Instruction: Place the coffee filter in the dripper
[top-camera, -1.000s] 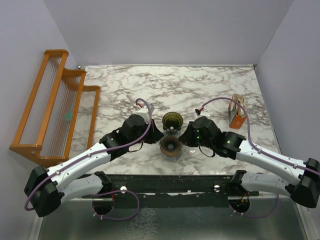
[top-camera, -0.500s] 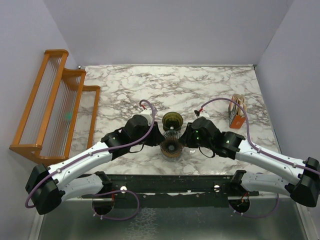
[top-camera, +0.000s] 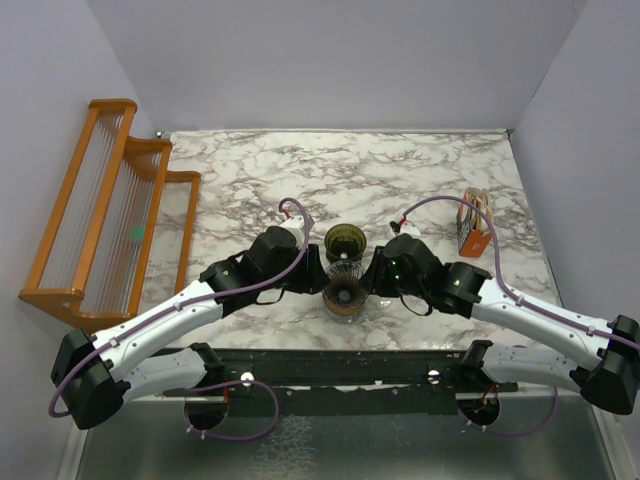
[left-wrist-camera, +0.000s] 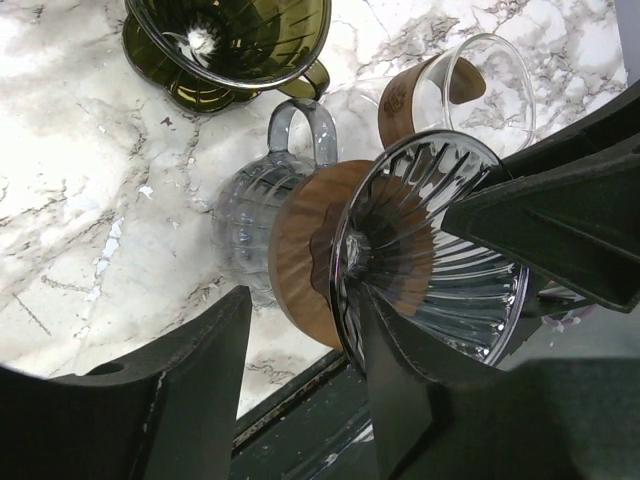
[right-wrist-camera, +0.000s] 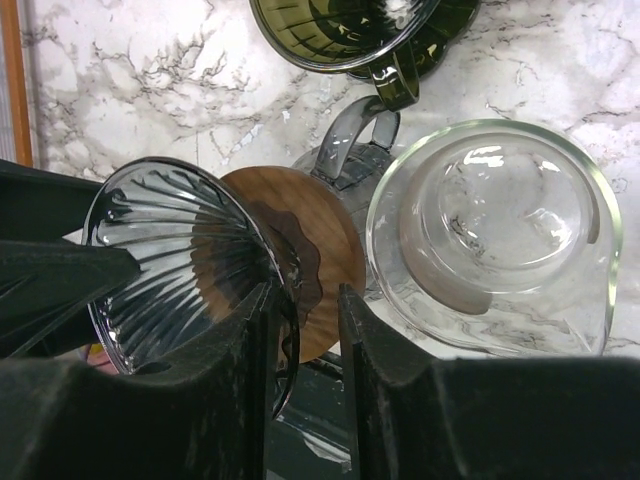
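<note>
Nearest the arms' bases, both claws meet at a clear ribbed glass cone (left-wrist-camera: 440, 260) set in a wooden collar (left-wrist-camera: 300, 250) above the marble bench (top-camera: 400, 170). The cone stands upright. The left claw (left-wrist-camera: 300, 335) has its jaws well apart, one finger just beside the cone's rim. The right claw (right-wrist-camera: 303, 300) has its jaws parted too, astride that same rim, and neither is seen clamped on anything.

A ribbed glass jug (left-wrist-camera: 245, 220) sits under the cone and, just beyond on the right arm's side, a clear glass cup (right-wrist-camera: 490, 220). Farther on, in line with the gap between the two claws, the dripper (top-camera: 344, 241) stands upright with its mouth to the ceiling. Its small handle is turned back toward the jug, and there is no paper inside it. It lies straight ahead of both claws, and neither arm looks the nearer.

The coffee filter appears in the view from above. At the far right, well apart from the dripper, an orange-brown holder (top-camera: 473, 228) carries it. The right arm is the closer one. It would likely have to bring the paper leftward and lower it point down along the dripper's upright axis. A wooden rack (top-camera: 110, 210) stands at the bench's far left.
</note>
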